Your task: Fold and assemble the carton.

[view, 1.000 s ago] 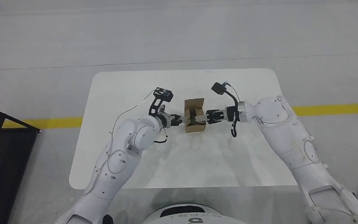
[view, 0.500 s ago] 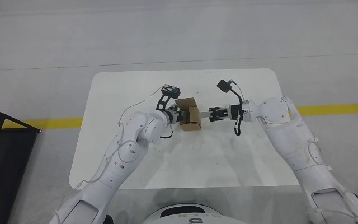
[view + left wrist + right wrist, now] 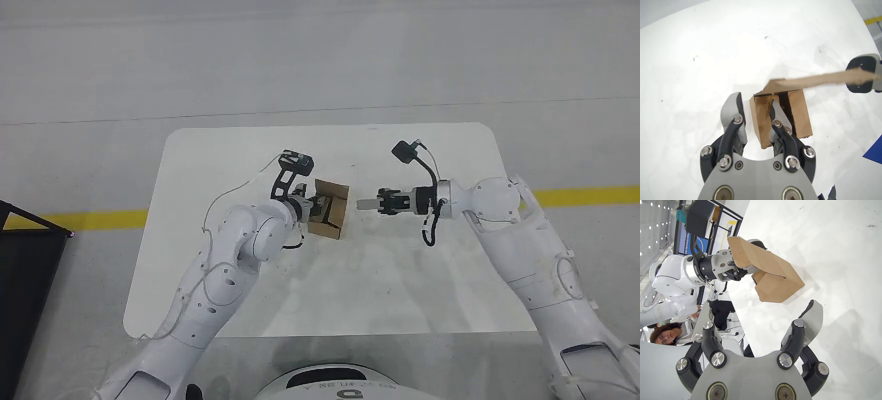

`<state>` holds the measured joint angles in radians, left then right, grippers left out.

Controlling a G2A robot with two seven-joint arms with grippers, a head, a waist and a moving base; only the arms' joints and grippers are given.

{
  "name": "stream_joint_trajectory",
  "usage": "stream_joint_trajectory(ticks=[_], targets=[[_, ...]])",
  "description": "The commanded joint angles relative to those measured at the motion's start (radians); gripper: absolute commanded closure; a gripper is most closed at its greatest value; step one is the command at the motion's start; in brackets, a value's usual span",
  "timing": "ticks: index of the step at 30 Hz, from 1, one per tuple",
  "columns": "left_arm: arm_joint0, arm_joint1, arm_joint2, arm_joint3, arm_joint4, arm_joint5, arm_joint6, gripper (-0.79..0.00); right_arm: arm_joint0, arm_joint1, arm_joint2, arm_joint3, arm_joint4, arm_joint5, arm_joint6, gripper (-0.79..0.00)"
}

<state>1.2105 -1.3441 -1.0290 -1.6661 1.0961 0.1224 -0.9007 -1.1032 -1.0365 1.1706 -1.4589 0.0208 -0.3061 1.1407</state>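
The half-folded carton stands with the open left hand astride one wall; next, I'd guess, the open right hand beside it presses the flap shut.

floor: grey concrete; yellow line; table: white, rounded

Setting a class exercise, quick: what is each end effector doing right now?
Left end effector: open, straddling one wall of the carton.
Right end effector: open, empty, apart from the carton.
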Motion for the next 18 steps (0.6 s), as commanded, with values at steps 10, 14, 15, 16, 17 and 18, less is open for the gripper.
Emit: stream_joint_trajectory(ticks=[10,14,15,16,17,18], targets=[[0.073,0.030,-0.211,0.004,-0.121,-0.047,0.074,-0.785,-0.011,0.014,0.003,-0.049,-0.114,-0.067,0.007,-0.785],[0.004,0.024,-0.209,0.061,-0.174,-0.057,0.095,-0.785,-0.024,0.016,-0.027,-0.102,-0.252,-0.096,-0.042,-0.785],[-0.021,0.021,-0.202,0.083,-0.192,-0.054,0.100,-0.785,-0.027,0.015,-0.041,-0.114,-0.292,-0.103,-0.051,-0.785],[-0.051,0.017,-0.193,0.111,-0.199,-0.046,0.107,-0.785,-0.028,0.015,-0.054,-0.125,-0.333,-0.108,-0.065,-0.785],[-0.079,0.013,-0.181,0.137,-0.210,-0.042,0.116,-0.785,-0.030,0.014,-0.067,-0.133,-0.369,-0.110,-0.078,-0.785],[-0.103,0.009,-0.171,0.161,-0.232,-0.043,0.123,-0.785,-0.031,0.013,-0.081,-0.140,-0.409,-0.110,-0.084,-0.785]])
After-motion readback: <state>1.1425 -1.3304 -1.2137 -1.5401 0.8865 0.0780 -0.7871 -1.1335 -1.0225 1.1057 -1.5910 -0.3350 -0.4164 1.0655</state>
